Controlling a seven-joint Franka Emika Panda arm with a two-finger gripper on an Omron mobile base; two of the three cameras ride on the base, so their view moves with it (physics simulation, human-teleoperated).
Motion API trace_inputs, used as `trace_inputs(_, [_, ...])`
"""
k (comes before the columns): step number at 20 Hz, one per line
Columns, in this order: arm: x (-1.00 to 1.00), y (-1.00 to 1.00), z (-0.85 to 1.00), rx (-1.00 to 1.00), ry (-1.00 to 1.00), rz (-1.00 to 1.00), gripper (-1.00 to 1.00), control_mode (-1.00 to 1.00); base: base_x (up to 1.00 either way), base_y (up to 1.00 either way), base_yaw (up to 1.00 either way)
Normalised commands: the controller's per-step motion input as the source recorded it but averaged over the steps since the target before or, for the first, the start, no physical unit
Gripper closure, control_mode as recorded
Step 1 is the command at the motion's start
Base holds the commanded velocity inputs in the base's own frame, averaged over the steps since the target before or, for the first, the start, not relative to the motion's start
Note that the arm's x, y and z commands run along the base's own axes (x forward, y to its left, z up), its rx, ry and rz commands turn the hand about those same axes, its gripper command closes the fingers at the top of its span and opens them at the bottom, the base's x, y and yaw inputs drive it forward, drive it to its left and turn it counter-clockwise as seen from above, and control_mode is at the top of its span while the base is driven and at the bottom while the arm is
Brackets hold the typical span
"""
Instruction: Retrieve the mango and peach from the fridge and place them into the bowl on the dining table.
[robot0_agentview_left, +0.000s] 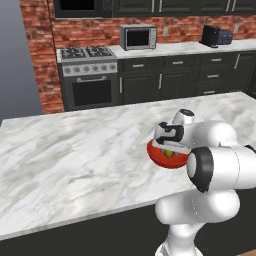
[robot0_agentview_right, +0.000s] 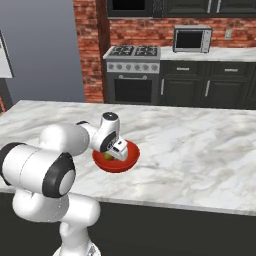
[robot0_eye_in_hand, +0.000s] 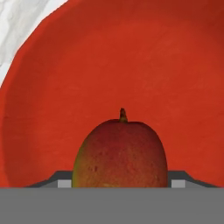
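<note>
your gripper (robot0_agentview_left: 170, 150) sits low over the red bowl (robot0_agentview_left: 161, 158) on the marble bench (robot0_agentview_left: 75, 160), toward 4 o'clock in the left base view. in the hand view the mango (robot0_eye_in_hand: 120, 155) is at 6 o'clock between the finger tips, stem up; jaws look part open on both its sides, can't tell if they're pressing it. no writing readable on the microwave (robot0_agentview_left: 138, 37) at 12 o'clock.

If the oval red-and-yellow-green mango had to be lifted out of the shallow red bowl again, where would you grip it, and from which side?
Probably across the oval red-and-yellow-green mango at its widest middle, coming straight down from above: the shallow red bowl has a raised rim that blocks a sideways approach, and its rounded flanks sit between the gripper.
</note>
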Motion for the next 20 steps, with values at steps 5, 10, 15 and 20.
trace_inputs(5, [0.0,-0.2,0.05,0.0,0.0,0.0,-1.0,-1.0,0.0,0.0,0.0])
trace_inputs(10, [0.0,-0.12,0.01,0.0,0.0,0.0,-1.0,-1.0,0.0,0.0,0.0])
trace_inputs(15, [-0.02,0.0,0.42,0.0,0.0,0.0,-1.0,-1.0,0.0,0.0,0.0])
trace_inputs(20, [-0.4,0.0,0.9,0.0,-0.02,0.02,-1.0,-1.0,0.0,0.0,0.0])
